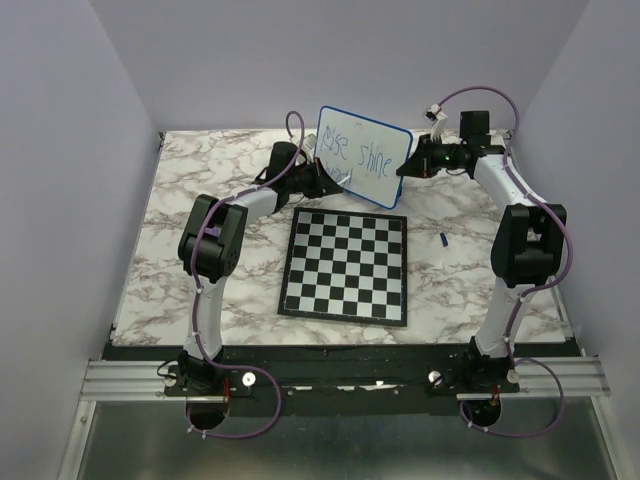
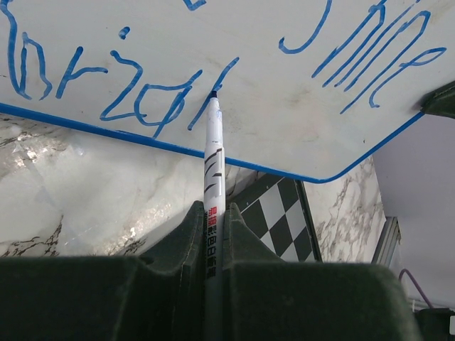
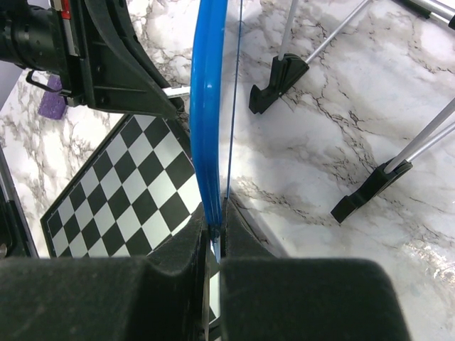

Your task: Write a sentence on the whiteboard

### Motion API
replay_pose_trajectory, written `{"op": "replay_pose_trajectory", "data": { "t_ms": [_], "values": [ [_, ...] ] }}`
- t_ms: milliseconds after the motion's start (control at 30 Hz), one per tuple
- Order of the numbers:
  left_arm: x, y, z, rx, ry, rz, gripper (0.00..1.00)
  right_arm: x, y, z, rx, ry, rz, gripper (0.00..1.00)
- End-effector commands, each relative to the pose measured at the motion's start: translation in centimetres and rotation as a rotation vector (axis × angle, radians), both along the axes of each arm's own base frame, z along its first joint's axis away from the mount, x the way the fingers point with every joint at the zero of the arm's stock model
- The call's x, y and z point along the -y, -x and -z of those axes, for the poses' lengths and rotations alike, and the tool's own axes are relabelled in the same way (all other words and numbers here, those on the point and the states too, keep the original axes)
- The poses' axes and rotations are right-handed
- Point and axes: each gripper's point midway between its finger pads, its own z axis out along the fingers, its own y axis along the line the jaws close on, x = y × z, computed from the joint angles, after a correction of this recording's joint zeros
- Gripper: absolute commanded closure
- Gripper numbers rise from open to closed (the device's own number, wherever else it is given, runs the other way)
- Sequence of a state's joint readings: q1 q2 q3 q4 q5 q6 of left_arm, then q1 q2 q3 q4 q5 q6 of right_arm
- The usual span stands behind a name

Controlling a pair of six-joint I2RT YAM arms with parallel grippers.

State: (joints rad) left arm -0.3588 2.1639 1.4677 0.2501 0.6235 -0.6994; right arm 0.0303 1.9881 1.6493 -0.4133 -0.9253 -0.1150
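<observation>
Whiteboard (image 1: 362, 155) is hanging tilted over the far middle of the marble table (image 1: 190, 190), just behind the chessboard (image 1: 347, 265). My right gripper (image 3: 213, 231) is pinching its blue rim at the right edge, jaws clenched on it. Sentence (image 2: 142, 99) is showing in blue on two lines, the lower word sitting close to the bottom rim. My left gripper (image 2: 215, 217) is clenching the marker (image 2: 214, 163), its tip touching the board at the end of that lower word.

Risks, as I am judging them: pressing too hard is likely to swing the board about its one-edge pinch or slide it in the jaws. Strokes downward are running out of white near the rim.

Open white is lying right of the lower word. My right elbow is sitting near the side wall (image 1: 600, 200).
</observation>
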Motion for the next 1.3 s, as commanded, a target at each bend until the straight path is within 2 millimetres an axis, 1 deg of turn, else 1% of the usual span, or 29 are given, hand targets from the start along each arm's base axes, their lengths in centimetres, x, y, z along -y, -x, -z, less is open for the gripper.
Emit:
{"op": "replay_pose_trajectory", "data": {
  "t_ms": [0,767,967,1200,1267],
  "values": [
    [0.6,0.1,0.5,0.000,0.002,0.039,1.00,-0.6,0.7,0.2,-0.016,-0.025,-0.038,1.00],
    [1.0,1.2,0.2,0.004,0.022,0.085,1.00,-0.7,0.6,0.2,-0.014,-0.025,-0.039,1.00],
    [0.9,1.4,0.8,-0.013,0.010,0.084,1.00,-0.7,0.7,0.2,-0.015,-0.025,-0.039,1.00],
    [0.5,1.6,2.3,-0.056,-0.030,0.078,1.00,-0.6,0.6,0.2,-0.017,-0.025,-0.037,1.00],
    [0.5,1.7,2.4,-0.062,-0.033,0.078,1.00,-0.6,0.6,0.2,-0.017,-0.025,-0.037,1.00]
  ]
}}
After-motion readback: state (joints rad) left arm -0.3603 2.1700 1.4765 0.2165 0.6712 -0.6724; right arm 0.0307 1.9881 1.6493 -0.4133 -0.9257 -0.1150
